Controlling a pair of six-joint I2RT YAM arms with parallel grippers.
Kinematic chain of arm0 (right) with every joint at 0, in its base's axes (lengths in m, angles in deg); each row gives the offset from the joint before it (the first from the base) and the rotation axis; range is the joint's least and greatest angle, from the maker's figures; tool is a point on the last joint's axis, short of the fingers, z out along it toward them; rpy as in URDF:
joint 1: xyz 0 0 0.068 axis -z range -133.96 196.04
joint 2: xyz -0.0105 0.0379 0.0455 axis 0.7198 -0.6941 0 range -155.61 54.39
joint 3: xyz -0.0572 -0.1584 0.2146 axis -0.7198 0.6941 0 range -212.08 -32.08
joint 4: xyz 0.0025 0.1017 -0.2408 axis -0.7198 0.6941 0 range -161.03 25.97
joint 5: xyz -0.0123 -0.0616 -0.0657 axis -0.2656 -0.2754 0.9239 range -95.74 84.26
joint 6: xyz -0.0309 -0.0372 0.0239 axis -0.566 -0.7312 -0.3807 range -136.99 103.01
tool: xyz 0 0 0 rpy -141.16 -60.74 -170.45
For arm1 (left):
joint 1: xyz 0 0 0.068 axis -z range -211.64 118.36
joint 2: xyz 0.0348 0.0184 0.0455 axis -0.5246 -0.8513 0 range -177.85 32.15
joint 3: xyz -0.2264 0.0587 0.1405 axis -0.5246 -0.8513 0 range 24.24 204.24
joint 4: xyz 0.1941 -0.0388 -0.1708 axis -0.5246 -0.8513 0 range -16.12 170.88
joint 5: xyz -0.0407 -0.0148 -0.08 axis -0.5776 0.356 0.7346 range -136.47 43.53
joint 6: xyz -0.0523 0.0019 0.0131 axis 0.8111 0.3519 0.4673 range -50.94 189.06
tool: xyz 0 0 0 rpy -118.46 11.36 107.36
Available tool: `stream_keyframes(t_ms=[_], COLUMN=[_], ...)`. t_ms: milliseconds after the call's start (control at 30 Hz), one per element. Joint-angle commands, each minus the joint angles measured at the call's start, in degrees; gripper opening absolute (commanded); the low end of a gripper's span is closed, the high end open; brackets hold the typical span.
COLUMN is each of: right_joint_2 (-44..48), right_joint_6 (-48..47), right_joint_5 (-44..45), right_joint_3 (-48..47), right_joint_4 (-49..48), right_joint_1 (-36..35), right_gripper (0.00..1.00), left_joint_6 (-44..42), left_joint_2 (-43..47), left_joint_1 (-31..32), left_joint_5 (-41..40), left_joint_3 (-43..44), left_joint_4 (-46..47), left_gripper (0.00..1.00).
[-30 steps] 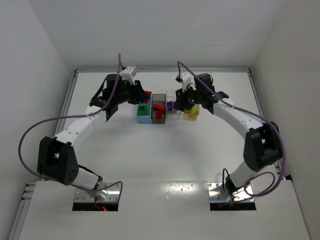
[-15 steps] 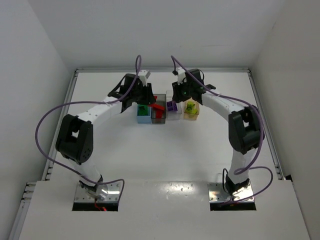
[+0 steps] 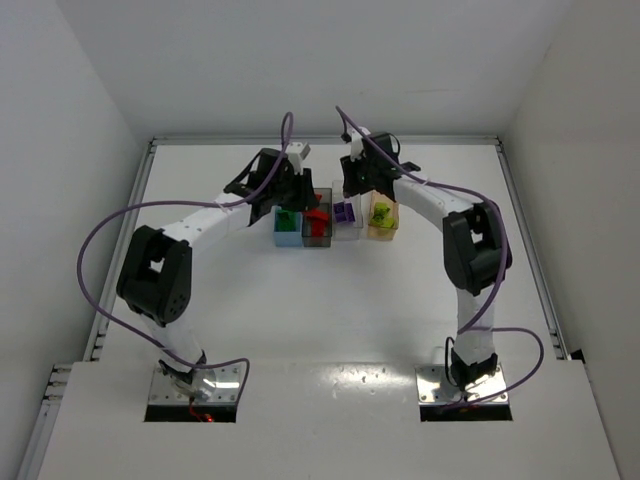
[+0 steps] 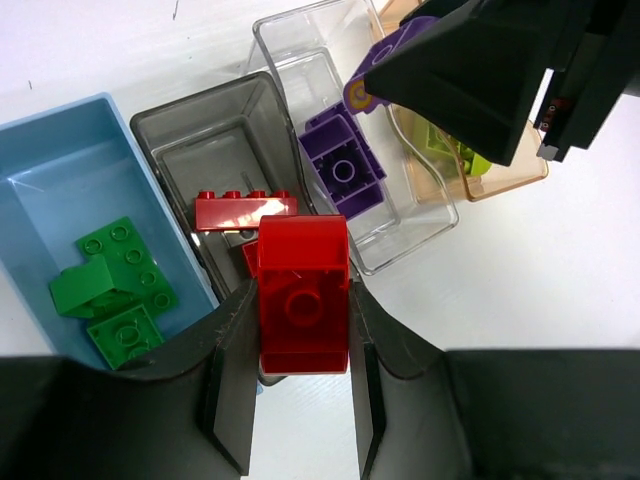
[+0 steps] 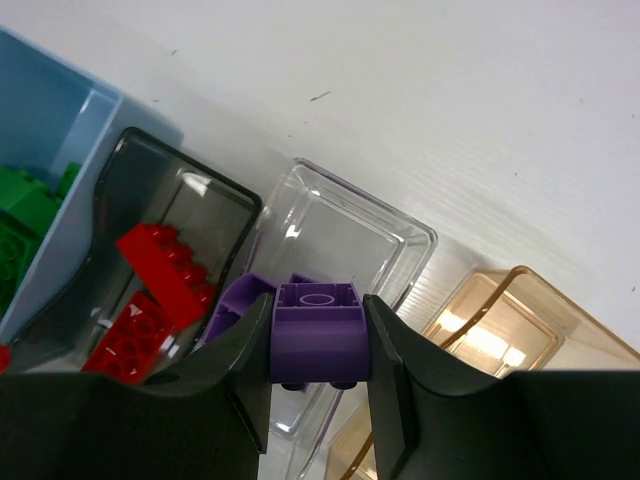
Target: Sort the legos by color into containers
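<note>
Four containers stand in a row: blue (image 3: 287,236), dark grey (image 3: 318,236), clear (image 3: 347,226) and pale orange (image 3: 382,230). My left gripper (image 4: 303,305) is shut on a red lego (image 4: 303,262) above the near end of the grey bin (image 4: 190,135), which holds another red brick (image 4: 245,210). My right gripper (image 5: 318,322) is shut on a purple lego (image 5: 318,345) over the clear bin (image 5: 375,235), where a purple brick (image 4: 343,172) lies. Green bricks (image 4: 115,285) lie in the blue bin (image 4: 60,170), and lime ones (image 3: 381,212) in the orange bin.
The bins stand side by side near the back of the white table (image 3: 320,300). The two wrists hang close together over the row, the right gripper's black body (image 4: 480,70) showing in the left wrist view. White walls enclose the table.
Both arms swung inward over the row. The left gripper came from the blue bin to the grey one. The right stayed over the clear one.
</note>
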Motion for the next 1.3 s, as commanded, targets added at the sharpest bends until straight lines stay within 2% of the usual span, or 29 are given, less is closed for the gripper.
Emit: stream_keyframes(t_ms=[0, 33, 200, 300, 500, 633, 667, 700, 833, 1033, 1167, 1200, 1233, 1267], right_joint_2=[-0.7, -0.7, -0.7, -0.1, 4.8, 7.9, 8.5, 8.5, 10.7, 15.5, 22.1, 23.9, 27.4, 29.0], right_joint_6=[0.6, 0.6, 0.6, 1.1, 3.3, 3.3, 3.3, 3.3, 3.3, 3.3, 3.3, 3.3, 3.3, 2.4], right_joint_5=[4.2, 4.9, 3.7, 2.4, 3.6, 3.6, 3.6, 3.6, 4.2, 3.1, 2.5, 2.5, 2.5, 2.5], right_joint_3=[-2.6, -2.6, -1.9, -1.3, 0.7, 2.0, 2.0, 2.5, 3.8, 7.8, 11.4, 12.2, 13.7, 14.3], right_joint_4=[-1.2, -1.2, -1.7, -1.7, -3.1, -3.8, -3.8, -3.8, -3.8, -4.3, -3.8, -3.1, -2.4, -1.4], right_joint_1=[-1.0, -1.0, -1.0, -1.0, -1.0, -0.5, -0.5, -0.5, -0.5, 0.6, 2.6, 3.8, 4.6, 5.3], right_gripper=[0.31, 0.40, 0.48, 0.59, 0.60, 0.61, 0.61, 0.63, 0.63, 0.65, 0.65, 0.65, 0.65, 0.65], left_joint_6=[-0.6, -0.6, -0.6, -1.1, -1.1, -1.1, -1.1, -1.1, -1.1, -2.5, -5.7, -7.5, -8.7, -10.2], left_joint_2=[-0.5, -0.5, -1.8, -2.4, -3.5, -4.9, -5.7, -5.7, -7.0, -3.2, 4.9, 6.8, 10.8, 12.6], left_joint_1=[1.5, 1.5, 2.0, 2.6, 3.1, 3.7, 3.7, 3.7, 3.7, 4.2, 4.2, 4.2, 4.2, 4.2], left_joint_5=[-0.1, -0.1, -0.7, -0.7, -1.7, -1.7, -1.7, -2.3, -4.4, -8.3, -10.6, -11.6, -13.7, -14.6], left_joint_3=[2.3, 2.3, 2.9, 3.4, 3.4, 4.1, 4.9, 4.9, 6.8, 7.9, 7.0, 5.7, 4.7, 3.8], left_joint_4=[0.5, 0.5, 0.5, 0.5, 0.5, 0.5, 0.5, 0.0, -0.5, -0.5, -1.1, -1.7, -2.2, -2.7], left_gripper=[0.15, 0.15, 0.15, 0.15, 0.15, 0.32, 0.37, 0.47, 0.63, 0.68, 0.68, 0.75, 0.90, 0.94])
